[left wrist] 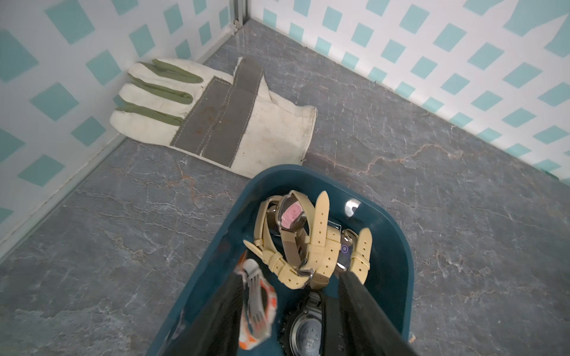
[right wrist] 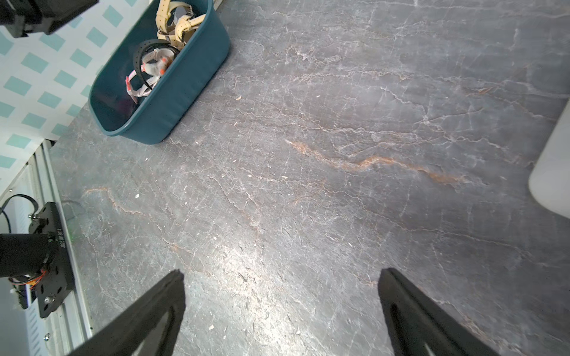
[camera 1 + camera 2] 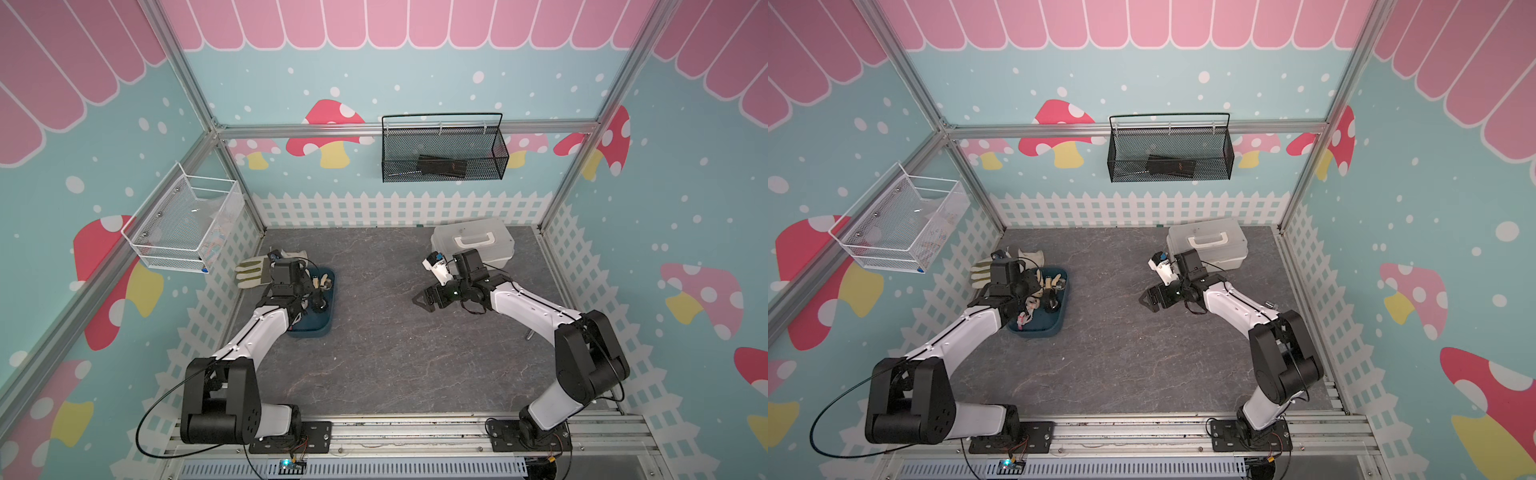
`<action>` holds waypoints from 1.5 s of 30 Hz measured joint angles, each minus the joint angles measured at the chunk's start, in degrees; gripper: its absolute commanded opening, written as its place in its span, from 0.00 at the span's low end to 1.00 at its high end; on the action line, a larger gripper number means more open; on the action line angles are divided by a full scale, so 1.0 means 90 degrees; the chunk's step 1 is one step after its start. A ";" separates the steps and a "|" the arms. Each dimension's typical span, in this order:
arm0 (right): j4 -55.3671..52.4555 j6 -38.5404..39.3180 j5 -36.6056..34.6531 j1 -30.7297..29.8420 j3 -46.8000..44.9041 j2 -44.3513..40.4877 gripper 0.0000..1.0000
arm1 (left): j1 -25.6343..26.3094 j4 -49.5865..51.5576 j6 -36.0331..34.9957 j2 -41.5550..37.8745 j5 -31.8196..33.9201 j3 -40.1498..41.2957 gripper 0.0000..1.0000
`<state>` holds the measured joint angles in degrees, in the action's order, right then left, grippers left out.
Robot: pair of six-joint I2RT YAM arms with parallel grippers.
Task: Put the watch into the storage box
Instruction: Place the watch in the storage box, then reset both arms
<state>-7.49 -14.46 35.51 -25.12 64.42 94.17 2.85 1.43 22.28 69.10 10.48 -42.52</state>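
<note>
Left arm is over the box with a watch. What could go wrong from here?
The white-and-orange watch hangs blurred against a finger of the left gripper above the storage box. Whether it is gripped is unclear, so it might snag and lift back out. The gripper sits close over the tangled beige straps, which could catch too.

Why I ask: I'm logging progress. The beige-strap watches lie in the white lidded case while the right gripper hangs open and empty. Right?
Not quite: the beige-strap watches lie in the teal storage box, as the left wrist view shows. The right gripper does hang open and empty.
</note>
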 measured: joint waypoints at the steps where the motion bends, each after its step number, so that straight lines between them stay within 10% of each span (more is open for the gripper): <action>1: -0.0075 0.0085 -0.0061 0.0000 -0.0053 -0.0019 1.00 | -0.0100 0.0044 0.0058 0.0197 0.0002 -0.0090 0.00; 7: -0.0301 0.0323 -0.0299 0.0000 -0.0124 -0.0015 1.00 | -0.0289 0.0294 0.0245 0.1061 -0.0017 -0.0401 0.01; 20: -0.0617 0.0585 -0.0646 0.0000 -0.0172 -0.0017 1.00 | -0.0357 0.0481 0.0177 0.1282 0.0136 -0.0495 0.52; 32: -0.0695 0.0925 -0.1870 0.0245 -0.0330 -0.0843 1.00 | -0.0359 -0.0780 -0.0129 0.0039 0.0675 0.0359 0.54; 45: 0.1280 0.1579 -0.4541 0.1654 -0.1955 -0.1574 1.00 | -0.0491 -0.3065 -0.1387 0.0794 0.0291 0.1307 0.53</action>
<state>4.03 -0.25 -5.37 -10.24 46.83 80.01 -1.56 -26.15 9.80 76.25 13.10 -30.76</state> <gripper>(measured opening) 0.995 0.534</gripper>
